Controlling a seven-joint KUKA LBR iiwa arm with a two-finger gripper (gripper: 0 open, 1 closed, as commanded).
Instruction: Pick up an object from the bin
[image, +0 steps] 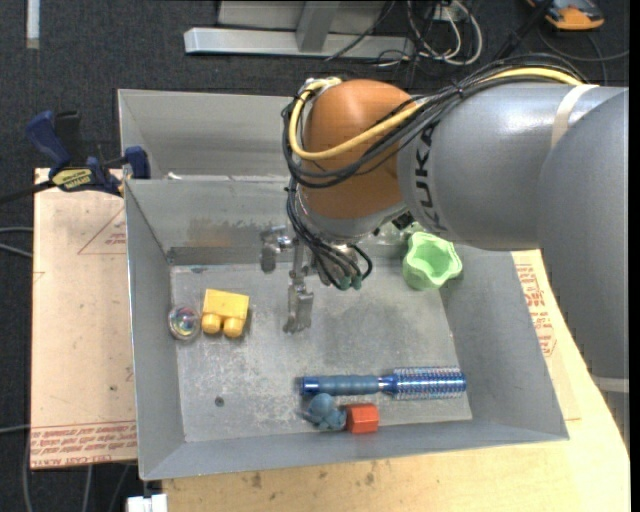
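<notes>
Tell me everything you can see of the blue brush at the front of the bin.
The brush is blue, plastic by its look: ribbed handle at left, pale-tipped bristled head at right. It lies flat on the bin floor, along the front wall. A blue lump and an orange block sit by its handle end; contact unclear.

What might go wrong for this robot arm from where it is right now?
The gripper hangs over bare bin floor, so going straight down would likely catch nothing. The yellow block lies right beside a clear ball; a grab there might send the ball rolling. The orange cube and small blue figure sit against the near wall, which may leave little room.
</notes>
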